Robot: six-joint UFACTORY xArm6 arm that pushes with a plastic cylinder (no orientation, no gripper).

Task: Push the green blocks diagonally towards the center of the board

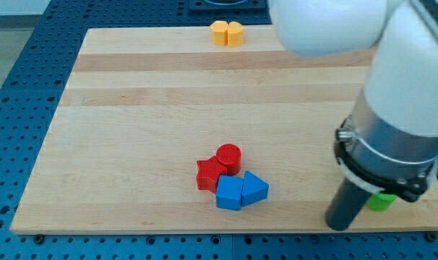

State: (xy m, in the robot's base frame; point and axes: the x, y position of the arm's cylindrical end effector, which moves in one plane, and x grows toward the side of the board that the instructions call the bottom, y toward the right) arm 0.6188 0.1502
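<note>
A green block (381, 202) shows only partly at the view's lower right, mostly hidden behind my arm; its shape cannot be made out. My tip (339, 225) rests on the board just to the left of and slightly below that green block. Any other green block is hidden from view.
A red cylinder (229, 157) and a red star block (209, 174) sit beside a blue cube (229, 193) and a blue triangular block (254, 188) at the lower centre. Two yellow blocks (227, 33) stand at the board's top edge. The wooden board (132, 108) lies on a blue perforated table.
</note>
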